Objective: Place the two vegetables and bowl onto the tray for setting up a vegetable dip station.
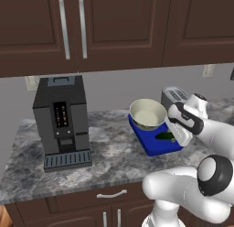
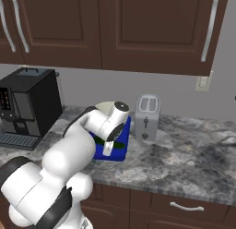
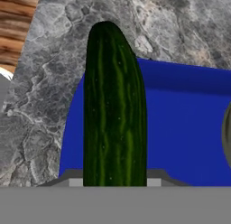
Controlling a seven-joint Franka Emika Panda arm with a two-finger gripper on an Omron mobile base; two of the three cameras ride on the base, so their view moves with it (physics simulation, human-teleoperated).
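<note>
cucumber (image 3: 115, 105): slim dark green, glossy striped skin, running up the middle of the hand view from between the finger tips; over the near edge of the tray, far tip reaching past the rim above the grey stone. in the left base view a dark green bit shows at the tray's right side, under the wrist.
hand (image 1: 176, 135): pinching the cucumber, jaws part closed on its sides near one end; low over the tray.
tray (image 1: 153, 146): bright blue, shallow, raised rim, flat on the worktop right of the coffee machine.
bowl (image 1: 147, 114): cream inside, greyish-tan outside, sits on the back left part of the tray, just beside the hand.
carrot: cannot pick it out; a greyish curved edge at the right border of the hand view is too cut off to name.
handling: judged stiff, light, smooth-skinned, likely to roll or slide if let go tilted. round body so best pinched across its width near the middle; the end grip here leaves a long free length that could swing.
step: judged as setting the cucumber down on the free blue floor beside the bowl; bowl looks done.
risk: far tip resting on the rim, or rolling off.
worktop (image 1: 109, 157): grey marbled stone.
coffee machine (image 1: 61, 123): black, left, well apart from the tray.
toaster (image 2: 147, 117): silver, just right of the tray.
</note>
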